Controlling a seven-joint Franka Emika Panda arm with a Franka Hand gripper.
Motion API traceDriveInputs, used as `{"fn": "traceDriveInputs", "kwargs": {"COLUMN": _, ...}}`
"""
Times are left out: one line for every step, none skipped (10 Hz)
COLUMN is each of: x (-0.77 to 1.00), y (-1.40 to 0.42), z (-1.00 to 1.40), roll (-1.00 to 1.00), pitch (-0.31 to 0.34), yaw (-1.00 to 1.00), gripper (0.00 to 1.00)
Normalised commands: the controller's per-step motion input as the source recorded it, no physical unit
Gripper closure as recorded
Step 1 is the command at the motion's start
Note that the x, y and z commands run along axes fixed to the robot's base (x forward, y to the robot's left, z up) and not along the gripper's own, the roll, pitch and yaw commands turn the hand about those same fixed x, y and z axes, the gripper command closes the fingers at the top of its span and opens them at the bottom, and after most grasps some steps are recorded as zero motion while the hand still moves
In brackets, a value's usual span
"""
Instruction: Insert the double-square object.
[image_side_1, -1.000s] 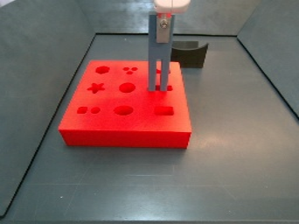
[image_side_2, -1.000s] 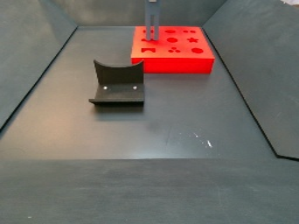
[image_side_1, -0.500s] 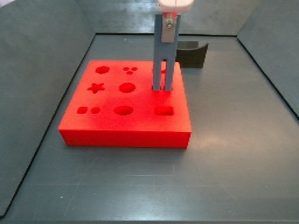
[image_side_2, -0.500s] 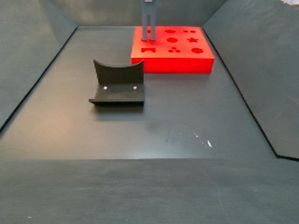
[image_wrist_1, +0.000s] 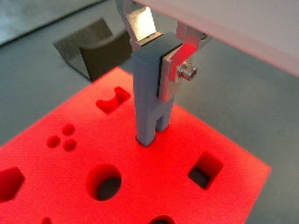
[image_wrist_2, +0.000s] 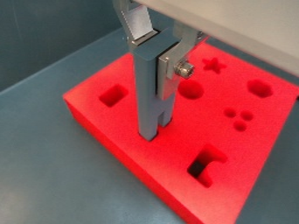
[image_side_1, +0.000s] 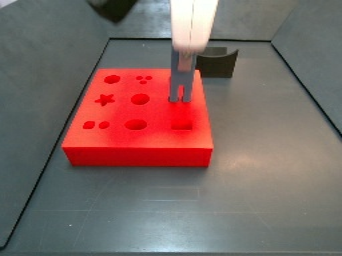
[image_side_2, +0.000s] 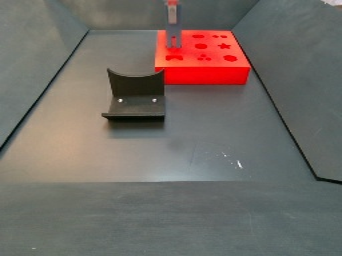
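Note:
My gripper (image_wrist_1: 158, 52) is shut on the double-square object (image_wrist_1: 149, 105), a tall grey-blue bar that forks into two square prongs at its lower end. The silver finger plates clamp its top in both wrist views (image_wrist_2: 149, 101). The bar stands upright on the big red block (image_wrist_1: 152, 210), with its prongs meeting the block's top between a notched hole (image_wrist_1: 111, 99) and a square hole (image_wrist_1: 205, 171). I cannot tell how deep the prongs sit. In both side views the gripper (image_side_1: 187, 50) and the bar (image_side_1: 179, 85) are over the block (image_side_1: 134, 152). No loose small red piece shows.
A dark grey block with a curved notch (image_side_1: 218, 62) stands on the floor beyond the red block and also shows in a side view (image_side_2: 134, 95). The red block (image_side_2: 221, 73) has star, round and three-dot holes. Grey walls ring the floor.
The gripper has come down, so less of the bar shows between its white body and the block. The red block has shifted slightly on the floor.

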Motion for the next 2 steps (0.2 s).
{"fn": "traceDriveInputs", "kwargs": {"x": -0.07, "y": 0.00, "z": -0.03, "roll": -0.11, "pitch": -0.057, "yaw": 0.00, "gripper": 1.00}}
{"fn": "traceDriveInputs", "kwargs": {"x": 0.00, "y": 0.03, "z": 0.00, "roll": 0.00, "pitch": 0.000, "yaw": 0.00, "gripper": 1.00}}
